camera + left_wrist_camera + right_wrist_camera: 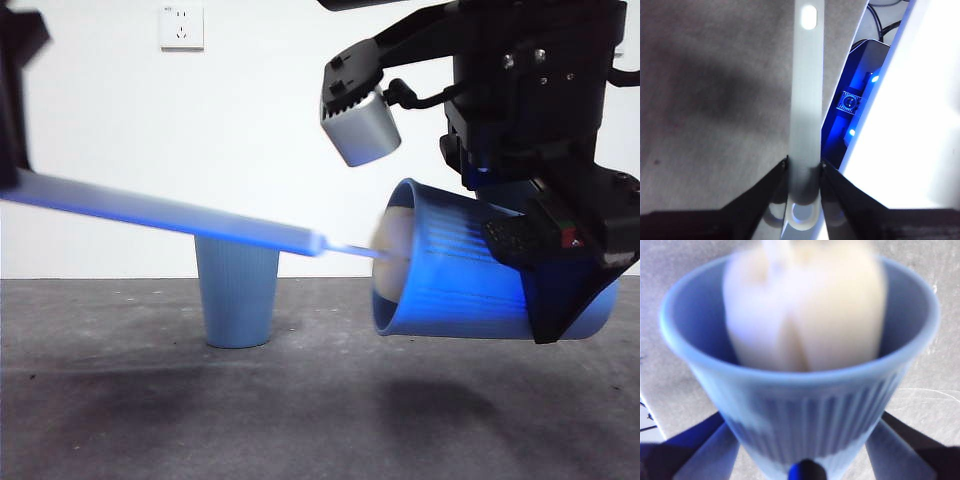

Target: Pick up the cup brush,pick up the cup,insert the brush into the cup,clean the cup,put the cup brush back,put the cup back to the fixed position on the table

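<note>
- The tabletop (300, 400) is seen as a wide, matte, dark grey surface with scuffs and pale specks; soft shadows are cast on it below the raised things.
- A plain white wall (250, 150) is seen behind it, with a white power socket (181, 27) mounted high up.
- The cup (470, 270) is held above the tabletop, tipped on its side with its mouth turned toward the brush; the right pincer (560, 260) is clenched on its ribbed wall near the base.
- The cup brush (180, 217) is held by its long grey handle, slanting across the front view; the left pincer (804, 167) is closed on the handle (806, 100) from both sides.
- The cream sponge head (805, 310), blurred, is seen inside the cup's mouth.
- A second blue cup (237, 292) is left upright on the tabletop, behind the handle, apart from both pincers.
</note>
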